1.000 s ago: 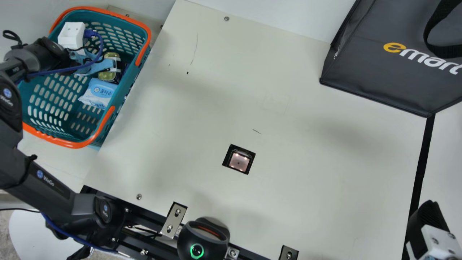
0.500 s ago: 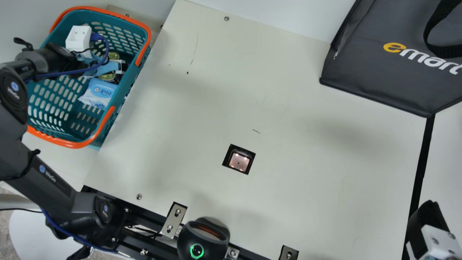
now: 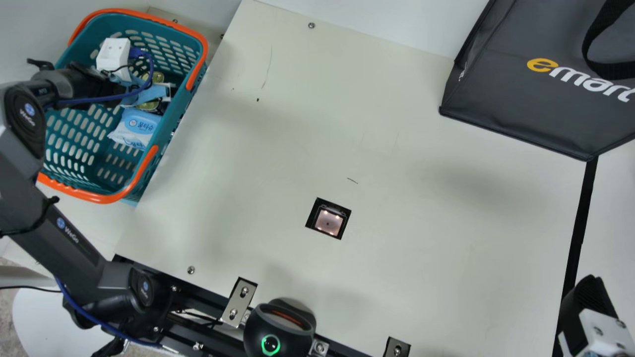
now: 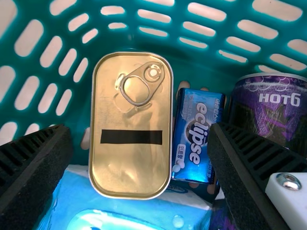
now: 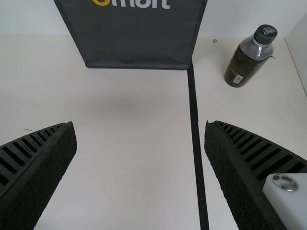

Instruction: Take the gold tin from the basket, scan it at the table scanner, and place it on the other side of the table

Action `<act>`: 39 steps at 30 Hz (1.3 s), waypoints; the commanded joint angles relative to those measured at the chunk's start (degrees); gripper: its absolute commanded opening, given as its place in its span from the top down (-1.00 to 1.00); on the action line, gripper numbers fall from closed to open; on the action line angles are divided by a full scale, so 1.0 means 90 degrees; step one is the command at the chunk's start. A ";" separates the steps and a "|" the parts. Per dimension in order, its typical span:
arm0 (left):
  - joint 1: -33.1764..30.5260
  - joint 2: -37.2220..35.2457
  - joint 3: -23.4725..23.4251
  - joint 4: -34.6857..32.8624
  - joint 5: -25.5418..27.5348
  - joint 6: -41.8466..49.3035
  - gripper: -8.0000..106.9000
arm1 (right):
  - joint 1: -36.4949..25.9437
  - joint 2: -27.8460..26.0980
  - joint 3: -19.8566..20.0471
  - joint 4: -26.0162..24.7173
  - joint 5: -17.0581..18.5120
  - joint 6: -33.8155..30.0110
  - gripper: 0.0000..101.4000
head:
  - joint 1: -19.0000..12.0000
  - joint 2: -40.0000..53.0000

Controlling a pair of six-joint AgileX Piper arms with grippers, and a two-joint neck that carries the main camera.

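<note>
Main view: with the scanner (image 3: 328, 223) as centre of the clock, see the left gripper (image 3: 111, 94) at ten o'clock, over the teal basket (image 3: 191, 59). Also near ten o'clock, inside this basket, find the gold tin (image 4: 129, 165). In left wrist view, see the same gripper opened widely, grasping nothing, with the gold tin between its two fingers (image 4: 45, 163). Cannot tell about any touching with the small blue pack (image 4: 194, 134), just beside the tin.

Between three and four o'clock, over the table (image 3: 446, 213), see the right gripper (image 3: 590, 295); in right wrist view, also spread wide and grasping nothing.

About the writing: on the gold tin, find a plain black strip below the pull ring. On the small blue pack and the purple can (image 4: 268, 108), notice white letters; on the light blue packet (image 3: 136, 129), blue ones. At two o'clock, on the dark bag (image 3: 501, 94), notice big yellow and white letters. On the bottle (image 5: 247, 60), find pale print on the cap.
</note>
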State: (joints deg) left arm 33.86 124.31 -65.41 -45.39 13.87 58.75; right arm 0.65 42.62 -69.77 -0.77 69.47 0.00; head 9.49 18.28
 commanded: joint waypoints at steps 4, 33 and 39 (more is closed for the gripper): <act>0.0028 0.0085 -0.0048 -0.0254 0.0007 0.0251 -0.71 | 0.0000 0.0000 0.0000 0.0000 0.0007 0.0000 -0.87 | -0.0175 0.0015; 0.0079 0.0402 -0.0222 -0.0883 0.0025 0.0798 -0.01 | 0.0000 0.0000 0.0000 0.0000 0.0007 0.0000 -0.87 | -0.0175 0.0015; 0.0084 0.0398 -0.0231 -0.0879 0.0023 0.0774 0.69 | 0.0000 0.0000 0.0000 0.0000 0.0006 0.0000 -0.87 | -0.0175 0.0015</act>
State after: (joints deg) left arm 34.56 127.87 -67.44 -53.32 14.06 65.77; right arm 0.65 42.62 -69.77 -0.77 69.52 0.00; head 9.49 18.28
